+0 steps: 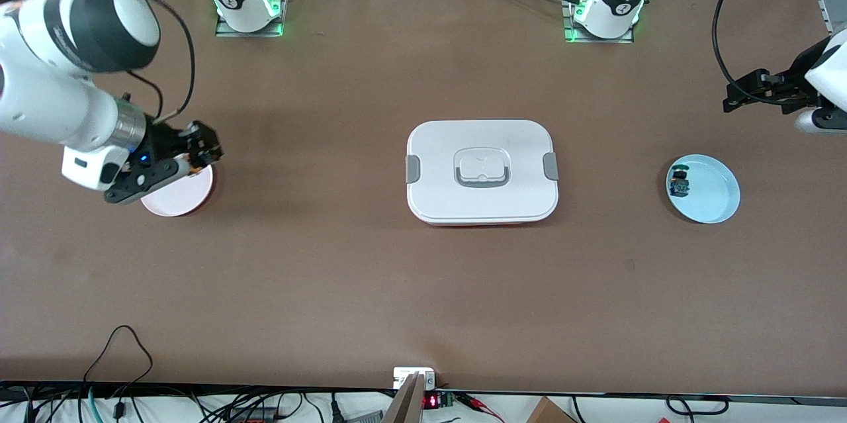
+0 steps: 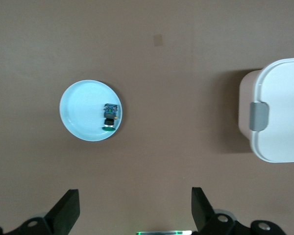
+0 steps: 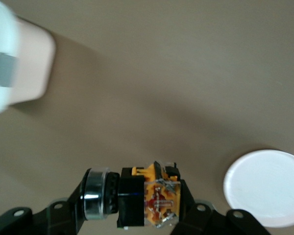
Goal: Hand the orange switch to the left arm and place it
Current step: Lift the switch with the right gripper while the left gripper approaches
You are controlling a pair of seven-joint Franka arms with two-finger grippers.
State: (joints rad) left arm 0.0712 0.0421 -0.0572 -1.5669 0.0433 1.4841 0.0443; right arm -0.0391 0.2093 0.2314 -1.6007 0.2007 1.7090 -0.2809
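My right gripper [image 3: 137,200] is shut on the orange switch [image 3: 147,198], a black body with an orange base and a metal-ringed button lying sideways between the fingers. In the front view this gripper [image 1: 202,148] hangs over the edge of a white plate [image 1: 175,201] at the right arm's end of the table. The white box [image 1: 482,171] with grey clips sits closed in the middle of the table. My left gripper [image 1: 731,95] is open and holds nothing, up over bare table at the left arm's end. In the left wrist view its fingers [image 2: 68,208] stand wide apart.
A light blue plate [image 1: 703,188] lies toward the left arm's end and holds a small switch with a blue base and green top [image 1: 679,182]. That plate [image 2: 83,112] and the box's clip side [image 2: 279,112] show in the left wrist view. Cables run along the table's front edge.
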